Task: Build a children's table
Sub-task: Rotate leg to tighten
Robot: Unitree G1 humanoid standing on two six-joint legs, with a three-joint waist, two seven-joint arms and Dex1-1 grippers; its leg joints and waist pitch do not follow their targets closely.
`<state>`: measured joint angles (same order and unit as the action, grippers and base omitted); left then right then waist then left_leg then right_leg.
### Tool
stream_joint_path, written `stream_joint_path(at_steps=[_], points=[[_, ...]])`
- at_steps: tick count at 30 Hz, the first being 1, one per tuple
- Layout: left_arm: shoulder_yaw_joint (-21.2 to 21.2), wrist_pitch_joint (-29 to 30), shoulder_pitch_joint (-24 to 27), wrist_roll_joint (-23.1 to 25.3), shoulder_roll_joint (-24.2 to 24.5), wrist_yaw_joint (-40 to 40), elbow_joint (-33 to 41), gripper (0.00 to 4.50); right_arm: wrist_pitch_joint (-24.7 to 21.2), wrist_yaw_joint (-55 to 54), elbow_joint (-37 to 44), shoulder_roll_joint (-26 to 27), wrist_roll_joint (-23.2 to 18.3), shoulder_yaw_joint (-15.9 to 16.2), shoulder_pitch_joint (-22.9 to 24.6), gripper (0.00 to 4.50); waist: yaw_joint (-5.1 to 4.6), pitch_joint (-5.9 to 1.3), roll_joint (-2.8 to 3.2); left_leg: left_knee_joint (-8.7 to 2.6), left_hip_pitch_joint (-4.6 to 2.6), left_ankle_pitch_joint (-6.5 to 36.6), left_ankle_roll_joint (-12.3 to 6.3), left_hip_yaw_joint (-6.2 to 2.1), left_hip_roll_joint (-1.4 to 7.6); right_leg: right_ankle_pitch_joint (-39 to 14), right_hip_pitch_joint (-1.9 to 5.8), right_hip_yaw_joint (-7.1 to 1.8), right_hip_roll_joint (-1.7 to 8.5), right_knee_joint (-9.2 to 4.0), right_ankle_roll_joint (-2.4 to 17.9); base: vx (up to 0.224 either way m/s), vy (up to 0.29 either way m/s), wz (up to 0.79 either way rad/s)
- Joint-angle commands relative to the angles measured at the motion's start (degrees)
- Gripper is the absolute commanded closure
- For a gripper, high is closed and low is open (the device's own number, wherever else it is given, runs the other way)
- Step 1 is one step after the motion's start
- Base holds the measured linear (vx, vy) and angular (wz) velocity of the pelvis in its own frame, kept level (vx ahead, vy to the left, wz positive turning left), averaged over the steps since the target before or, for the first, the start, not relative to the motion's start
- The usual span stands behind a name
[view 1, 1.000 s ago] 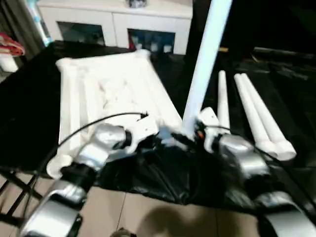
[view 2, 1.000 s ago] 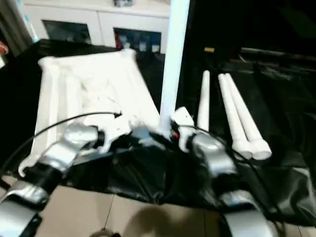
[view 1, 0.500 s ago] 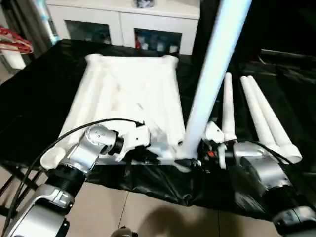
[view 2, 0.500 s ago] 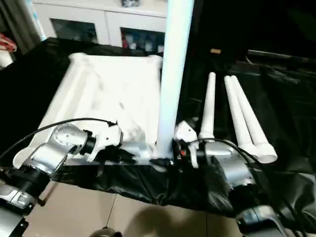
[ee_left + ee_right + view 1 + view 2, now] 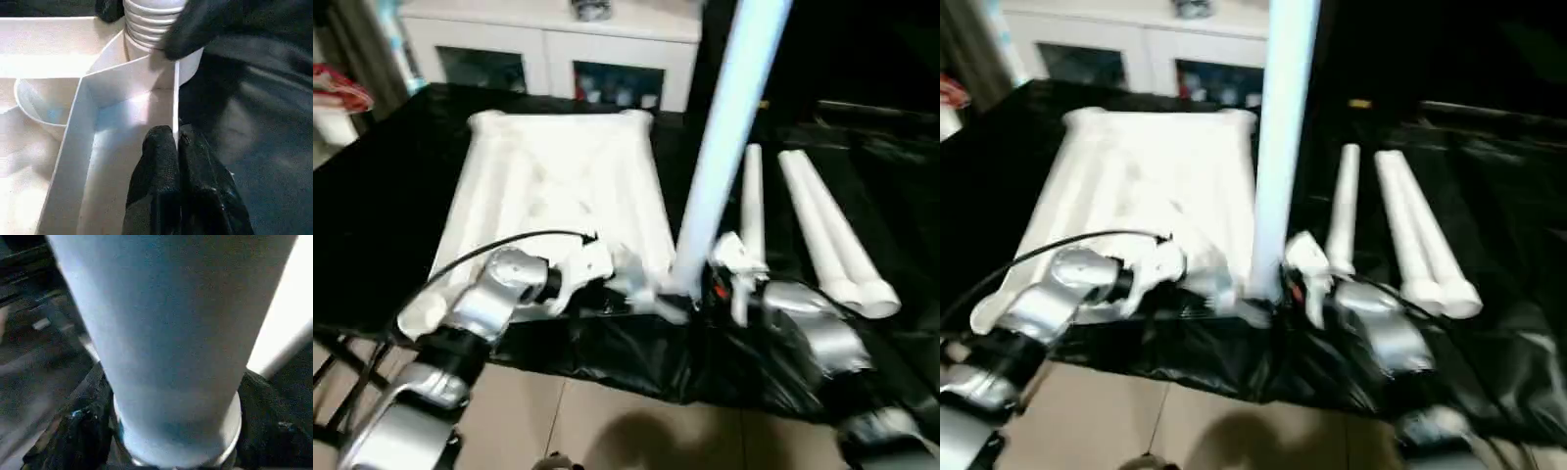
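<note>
On the black-covered work surface [image 5: 401, 196], the white table top [image 5: 558, 196] lies upside down, ribbed underside up. It serves as the landmark here.

At the near right corner of the table top, one leg [image 5: 724, 137] stands upright in the round corner socket [image 5: 151, 63]. Left wrist view shows the leg's threaded end [image 5: 149, 22] sitting at the socket mouth, ridges still visible above the rim.

Right gripper [image 5: 705, 289] sits at the base of the upright leg, on the side away from the table top. In the right wrist view its black fingers [image 5: 85, 431] stand on either side of the leg's foot, spread to the leg's width; the leg fills the gap between them, so it reads as a clasp round the leg.

Left gripper [image 5: 177, 161]: fingers pressed together, pinching the thin outer wall of the table top just beside the occupied socket. The wall edge runs into the seam between the two fingertips.

Three more legs [image 5: 813, 225] lie flat on the black cover to the right of the table top, well apart from it, roughly parallel, thick ends toward the robot. The two farthest from the table top touch each other.

Beyond the far edge of the table top stands a white glass-doored cabinet [image 5: 558, 39].
</note>
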<state>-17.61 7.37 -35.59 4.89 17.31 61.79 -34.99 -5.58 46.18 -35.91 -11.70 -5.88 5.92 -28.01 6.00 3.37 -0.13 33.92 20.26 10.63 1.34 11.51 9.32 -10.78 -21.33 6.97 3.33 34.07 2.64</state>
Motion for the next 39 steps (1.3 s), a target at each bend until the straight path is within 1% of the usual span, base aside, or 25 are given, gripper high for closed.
stream_joint_path(at_steps=[1, 3, 4, 6, 7, 8, 9, 10, 11, 12, 14, 16, 21, 22, 23, 24, 25, 26, 30, 31, 32, 35, 36, 37, 39], points=[[-0.47, 1.73, -2.02, -0.36, -3.91, -4.59, 0.61, 4.50, -0.92, -6.82, -4.02, 3.20, 1.87, 1.02, -1.08, 1.73, -0.54, -2.83, 0.06, -4.37, -1.37, 19.53, 1.46, -3.65, 5.21, -32.91, 1.46, -4.17, 8.22, -6.90, 5.03, 0.000, 0.000, 0.00], [-0.33, 2.74, -2.53, 0.30, -5.30, -7.31, 0.20, 4.50, -1.23, -10.84, -5.81, 5.20, 1.47, -0.16, -2.09, 1.74, -0.85, -3.04, 0.05, -4.49, -1.03, 18.71, 1.15, -3.67, 5.29, -31.11, 1.63, -4.35, 8.22, -6.84, 4.69, 0.000, 0.000, 0.00], [-0.29, 3.09, -2.69, 0.70, -5.92, -8.56, 0.05, 4.50, -1.26, -12.69, -6.71, 6.08, 1.48, -0.69, -2.58, 1.74, -0.95, -3.08, 0.07, -4.48, -1.20, 18.37, 0.77, -3.48, 5.29, -29.44, 1.36, -4.59, 8.10, -6.77, 5.13, 0.000, 0.000, 0.00], [-0.02, 3.98, -3.28, 1.85, -7.86, -12.72, -0.93, 4.50, -1.28, -18.62, -9.92, 8.51, 1.61, -2.06, -4.28, 1.74, -1.10, -3.19, 0.14, -4.51, -1.06, 17.10, 0.64, -3.39, 5.27, -26.54, 1.45, -4.68, 7.94, -6.38, 6.18, 0.000, 0.000, 0.00], [-0.02, 3.98, -3.28, 1.85, -7.86, -12.72, -0.93, 4.50, -1.28, -18.62, -9.92, 8.51, 1.61, -2.06, -4.28, 1.74, -1.12, -3.22, 0.26, -4.53, -1.08, 16.73, 0.59, -3.28, 5.30, -24.99, 1.34, -4.79, 7.84, -6.18, 6.74, 0.000, 0.000, 0.00], [0.35, 4.91, -3.87, 2.94, -10.03, -17.21, -1.78, 4.50, -0.89, -25.18, -13.95, 10.80, 1.90, -3.55, -6.33, 1.74, -1.07, -3.31, 0.33, -4.50, -1.09, 16.46, 0.76, -3.29, 5.37, -24.07, 1.40, -4.84, 7.92, -6.02, 7.03, 0.000, 0.000, 0.00], [0.28, 5.07, -4.08, 3.65, -11.03, -19.31, -2.03, 4.50, -0.21, -27.59, -15.78, 11.80, 2.16, -4.05, -7.21, 1.74, -1.24, -3.35, 0.18, -4.51, -1.02, 15.84, 1.03, -3.24, 5.36, -22.67, 1.40, -4.90, 7.91, -5.77, 7.80, 0.000, 0.000, 0.00], [0.28, 5.07, -4.08, 3.65, -11.03, -19.31, -2.03, 4.50, -0.21, -27.59, -15.78, 11.80, 2.16, -4.05, -7.21, 1.74, -1.15, -3.35, 0.23, -4.48, -1.08, 15.84, 0.96, -3.21, 5.32, -22.24, 1.46, -4.87, 7.91, -5.79, 7.94, 0.000, 0.000, 0.00], [0.06, 5.36, -4.14, 4.06, -11.82, -20.69, -1.92, 4.50, 0.92, -28.78, -17.18, 12.52, 2.55, -4.20, -7.83, 1.39, -1.08, -3.42, 0.22, -4.40, -1.02, 15.59, 0.76, -3.12, 5.30, -21.67, 1.56, -4.94, 7.97, -5.77, 7.95, 0.000, 0.000, 0.00], [-0.34, 5.33, -3.97, 4.23, -12.33, -21.23, -1.45, 4.50, 1.46, -28.98, -17.87, 13.15, 2.29, -4.59, -8.12, 1.18, -0.93, -3.53, 0.21, -4.31, -1.01, 14.76, 0.41, -2.95, 5.28, -20.02, 1.52, -5.06, 7.97, -5.58, 8.26, 0.000, 0.000, 0.00], [-0.57, 5.25, -3.82, 4.25, -12.50, -21.31, -1.12, 4.50, 1.52, -28.99, -18.07, 13.48, 1.99, -4.91, -8.20, 1.02, -0.84, -3.67, 0.21, -4.38, -0.61, 13.05, -0.30, -2.96, 5.34, -17.07, 1.89, -5.02, 7.88, -5.08, 8.85, 0.000, 0.000, 0.00], [-0.92, 5.02, -3.08, 3.93, -12.78, -20.13, -0.01, 4.50, 1.95, -26.89, -18.40, 13.94, 1.82, -4.88, -8.54, 0.86, -0.86, -3.61, 0.29, -4.42, -0.51, 12.23, -0.99, -2.88, 5.38, -14.70, 1.95, -5.02, 7.79, -4.84, 9.39, 0.000, 0.000, 0.00], [-1.24, 3.74, -2.13, 3.77, -11.75, -17.72, 0.72, 4.50, 3.48, -25.62, -19.01, 12.92, 3.14, -3.82, -8.96, 0.43, -1.00, -3.40, 0.36, -4.55, -0.78, 15.21, -0.27, -3.00, 5.43, -19.24, 1.82, -5.00, 7.92, -5.42, 8.70, 0.000, 0.000, 0.00], [-1.69, 2.75, -1.29, 3.21, -10.39, -15.04, 1.55, 4.50, 4.13, -22.52, -18.30, 11.72, 3.24, -3.10, -8.67, 0.43, -1.03, -3.38, 0.39, -4.58, -0.81, 15.40, -0.25, -3.00, 5.45, -19.40, 1.77, -5.01, 7.88, -5.47, 8.58, 0.000, 0.000, 0.00], [-1.70, 2.74, -1.27, 3.19, -10.36, -14.99, 1.57, 4.50, 4.14, -22.46, -18.28, 11.69, 3.25, -3.09, -8.66, 0.43, -0.93, -3.43, 0.38, -4.57, -0.74, 15.43, -0.32, -3.10, 5.48, -19.20, 1.89, -4.98, 7.98, -5.39, 8.61, 0.000, 0.000, 0.00], [-2.23, 1.62, -0.41, 2.48, -8.80, -11.97, 2.51, 4.50, 4.55, -18.50, -16.88, 10.34, 3.27, -2.33, -8.06, 0.43, -1.08, -3.50, 0.34, -4.61, -0.51, 14.69, -0.55, -3.07, 5.56, -18.02, 2.03, -5.04, 7.96, -5.18, 8.75, 0.000, 0.000, 0.00], [-2.23, 1.62, -0.41, 2.48, -8.80, -11.97, 2.51, 4.50, 4.55, -18.50, -16.88, 10.34, 3.27, -2.33, -8.06, 0.43, -1.00, -3.58, 0.29, -4.44, -0.44, 13.63, -1.10, -2.90, 5.44, -16.39, 2.07, -5.08, 7.88, -5.00, 9.08, 0.000, 0.000, 0.00], [-2.23, 1.62, -0.41, 2.48, -8.80, -11.97, 2.51, 4.50, 4.55, -18.50, -16.88, 10.34, 3.27, -2.33, -8.06, 0.43, -0.96, -3.59, 0.35, -4.45, -0.50, 13.09, -1.30, -2.85, 5.45, -15.55, 1.98, -5.13, 7.84, -4.96, 9.33, 0.000, 0.000, 0.00], [-3.57, -0.45, 1.25, 1.48, -4.22, -4.13, 4.49, 4.50, 5.60, -8.60, -12.87, 5.85, 3.72, 0.06, -5.98, 0.43, -0.64, -3.85, 0.22, -4.24, -0.18, 9.97, -2.81, -2.75, 5.52, -10.85, 2.34, -5.01, 7.75, -4.13, 10.33, 0.000, 0.000, 0.00], [-3.60, -0.79, 1.42, 1.12, -3.46, -2.69, 4.70, 4.50, 5.62, -6.37, -12.04, 4.89, 3.56, 0.43, -5.56, 0.43, -0.66, -3.82, 0.29, -4.20, -0.20, 9.78, -3.14, -2.68, 5.56, -10.17, 2.23, -4.98, 7.62, -4.05, 10.56, 0.000, 0.000, 0.00], [-3.60, -0.79, 1.42, 1.12, -3.46, -2.69, 4.70, 4.50, 5.62, -6.37, -12.04, 4.89, 3.56, 0.43, -5.56, 0.43, -0.63, -3.84, 0.28, -4.17, -0.12, 9.57, -3.27, -2.67, 5.56, -9.92, 2.29, -4.96, 7.62, -4.01, 10.65, 0.000, 0.000, 0.00], [-3.67, -1.68, 1.93, -0.09, -1.19, 1.99, 5.72, 4.50, 4.78, 2.60, -7.39, 1.43, 2.30, 2.36, -3.53, 0.43, -0.44, -3.64, 0.16, -4.23, -0.27, 10.65, -3.20, -2.61, 5.62, -12.16, 2.24, -4.89, 7.55, -4.25, 10.37, 0.000, 0.000, 0.00], [-3.64, -2.00, 2.03, -0.24, -0.62, 3.18, 5.91, 4.50, 4.41, 5.28, -5.59, 0.42, 1.83, 3.04, -2.73, 0.43, -0.19, -3.60, 0.20, -4.18, -0.23, 10.70, -3.38, -2.55, 5.63, -12.96, 2.27, -4.90, 7.53, -4.34, 9.91, 0.000, 0.000, 0.00], [-3.62, -2.18, 2.10, -0.30, -0.33, 3.79, 6.00, 4.50, 4.21, 6.67, -4.59, -0.11, 1.59, 3.39, -2.27, 0.43, 0.00, -3.60, 0.29, -4.19, -0.30, 10.77, -3.42, -2.50, 5.79, -13.39, 2.00, -4.96, 7.57, -4.37, 9.69, 0.000, 0.000, 0.00], [-3.70, -2.38, 2.34, -1.03, 0.81, 6.18, 6.45, 4.50, 3.54, 11.11, -0.79, -1.92, 0.66, 4.57, -0.56, 0.43, 0.43, -3.67, 0.15, -4.18, -0.27, 10.42, -3.58, -2.53, 5.79, -13.10, 2.13, -4.94, 7.50, -4.34, 9.30, 0.000, 0.000, 0.00]])
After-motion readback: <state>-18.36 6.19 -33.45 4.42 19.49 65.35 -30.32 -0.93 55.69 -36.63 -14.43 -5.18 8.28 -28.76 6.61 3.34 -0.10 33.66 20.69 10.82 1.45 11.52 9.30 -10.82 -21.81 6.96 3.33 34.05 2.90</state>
